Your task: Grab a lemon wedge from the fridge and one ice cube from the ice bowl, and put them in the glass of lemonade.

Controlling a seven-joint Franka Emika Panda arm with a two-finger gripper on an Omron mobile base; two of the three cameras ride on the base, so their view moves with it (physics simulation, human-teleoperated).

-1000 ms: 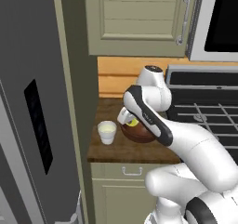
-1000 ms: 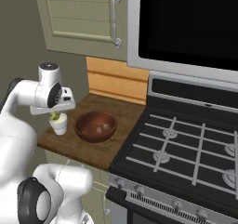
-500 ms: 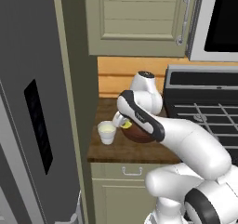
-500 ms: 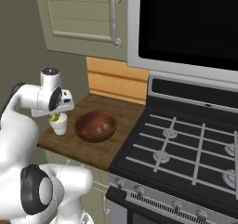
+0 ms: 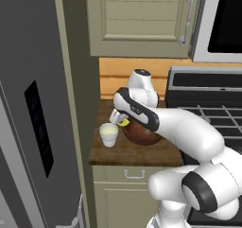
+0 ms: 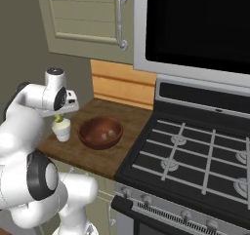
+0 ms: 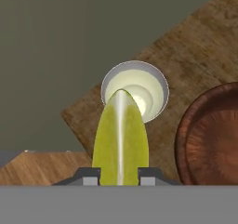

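Two fingertips (image 7: 87,175) pinching the wedge (image 7: 120,135), gripper (image 5: 121,120) poised just above the glass (image 5: 108,135), near the counter's (image 5: 137,153) left edge. Wedge fetched, then, but not yet dropped; ice cube untouched by the look of it. Bowl (image 6: 100,131) just beside the glass, toward the stove (image 6: 195,156). Wooden counter, fridge (image 5: 33,104) at its left end, green cabinets above, microwave (image 6: 195,24) over the burners.

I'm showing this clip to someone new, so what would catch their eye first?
The tiny yellow lemon wedge pinched in the white arm's two-finger gripper, poised just above the small whitish cup of pale lemonade. Beside the cup, the wide reddish-brown bowl sits on the wooden counter.
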